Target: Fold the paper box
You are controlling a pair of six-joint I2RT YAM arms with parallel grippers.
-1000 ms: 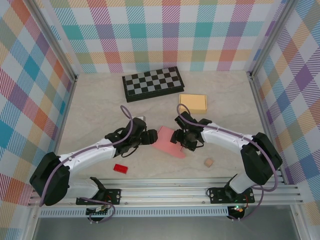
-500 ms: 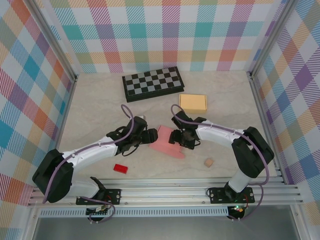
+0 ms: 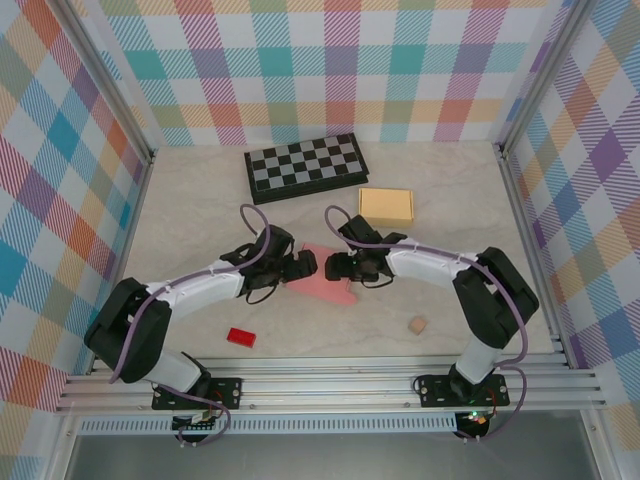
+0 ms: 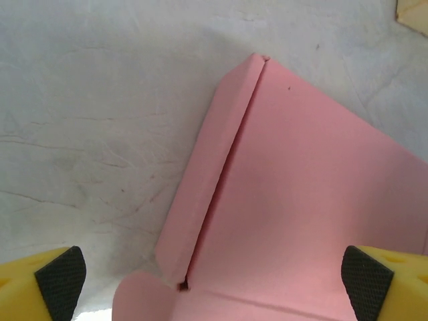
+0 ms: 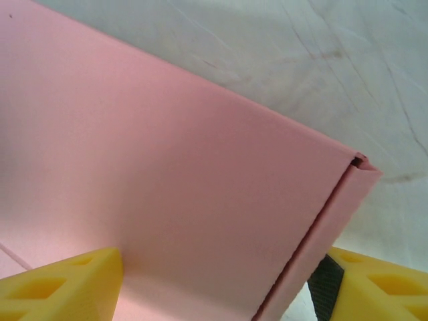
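Note:
The pink paper box (image 3: 322, 283) lies flat on the table between the two arms, its side flaps partly folded up. My left gripper (image 3: 303, 268) hovers at its left end. In the left wrist view the box (image 4: 307, 200) lies below the left gripper (image 4: 214, 284), which is wide open, with the left pad (image 4: 61, 281) over bare table, apart from the flap. My right gripper (image 3: 338, 268) is at the box's right part. Seen from the right wrist, the box (image 5: 174, 167) fills the span of the right gripper (image 5: 217, 287), which is partly open.
A folded chessboard (image 3: 305, 167) lies at the back, with a tan cardboard box (image 3: 386, 206) to its right. A red block (image 3: 241, 337) sits near the front left and a small wooden cube (image 3: 417, 325) near the front right. Checked walls enclose the table.
The right gripper has slid left and slightly back, taking the pink box with it. The left gripper's jaws have spread wider and come down over the box.

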